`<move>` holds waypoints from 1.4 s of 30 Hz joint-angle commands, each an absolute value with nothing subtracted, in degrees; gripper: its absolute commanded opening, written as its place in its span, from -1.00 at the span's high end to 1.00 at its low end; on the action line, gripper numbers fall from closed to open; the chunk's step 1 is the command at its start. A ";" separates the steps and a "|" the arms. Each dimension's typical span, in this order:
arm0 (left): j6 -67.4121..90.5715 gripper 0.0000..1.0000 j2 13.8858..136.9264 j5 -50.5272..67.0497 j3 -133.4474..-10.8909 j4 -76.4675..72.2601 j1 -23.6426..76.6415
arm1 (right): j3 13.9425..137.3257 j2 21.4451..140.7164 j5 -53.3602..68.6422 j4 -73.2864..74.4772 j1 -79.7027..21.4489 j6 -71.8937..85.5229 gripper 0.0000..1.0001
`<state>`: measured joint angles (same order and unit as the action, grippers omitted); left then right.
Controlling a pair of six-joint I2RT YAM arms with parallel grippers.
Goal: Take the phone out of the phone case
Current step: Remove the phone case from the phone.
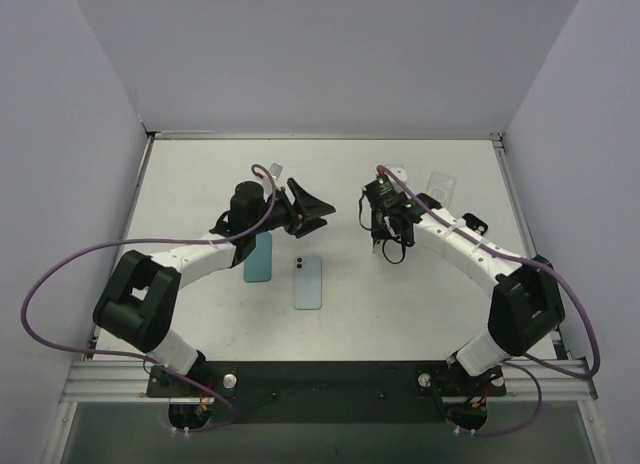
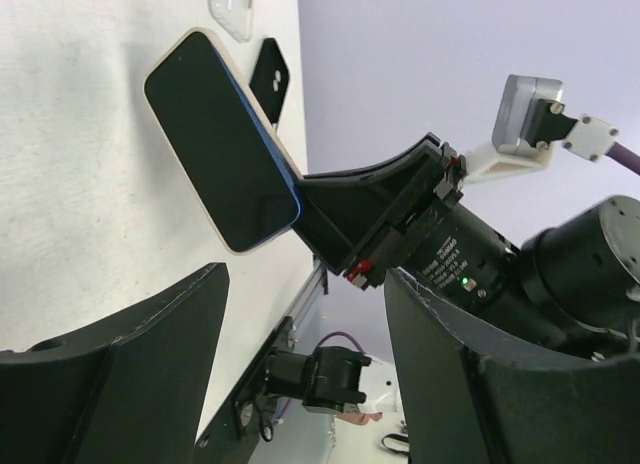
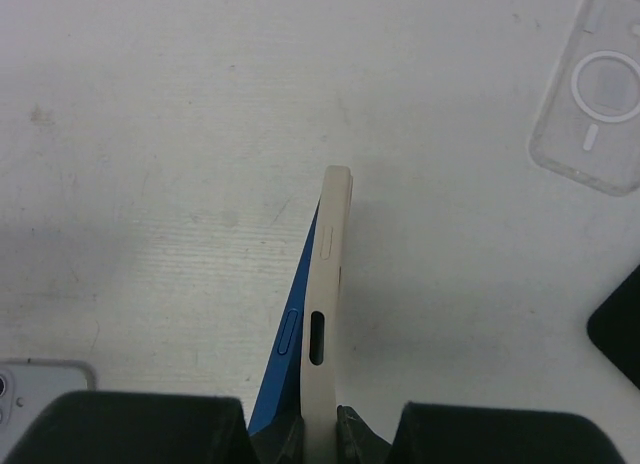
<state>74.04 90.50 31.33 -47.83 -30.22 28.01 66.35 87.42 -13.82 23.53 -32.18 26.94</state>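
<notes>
Over table (image 1: 200,164) | right gripper (image 3: 320,429) clamps phone case (image 3: 331,254) (phone (image 3: 285,369) partly out) | left gripper (image 1: 318,206) released: pinch blue edge, pull steadily.

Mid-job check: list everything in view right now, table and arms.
cased phone: 1, blue in cream case, on edge in the right end effector
light blue phone: 1, camera side up, table centre
teal slab: 1, left of it; phone or case, cannot tell
clear case: 1, transparent, far right of table
black case: 1, black, near clear case
table: 1, white
left end effector: 1, black, open, empty
right end effector: 1, black, shut on cased phone
</notes>
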 commanded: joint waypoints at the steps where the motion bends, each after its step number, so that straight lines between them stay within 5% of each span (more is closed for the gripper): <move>1: 69.17 -0.49 89.21 28.39 -49.49 -21.44 28.12 | 69.61 91.05 -18.81 25.05 -35.15 24.96 1.00; 14: 69.25 -0.65 97.46 31.46 -49.75 -28.63 29.35 | 66.98 100.63 -3.70 16.97 -38.32 28.30 1.00; 21: 67.78 -0.47 102.65 31.65 -48.78 -32.88 30.23 | 65.83 101.16 1.74 15.03 -37.27 29.27 1.00; 42: 47.11 -0.15 107.66 19.52 -62.05 -7.04 36.04 | 62.58 100.02 9.67 11.43 -34.28 29.62 1.00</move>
<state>51.92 105.78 23.83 -59.37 -11.49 35.22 64.55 99.74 6.15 12.12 -34.46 28.88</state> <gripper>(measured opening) 0.594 0.113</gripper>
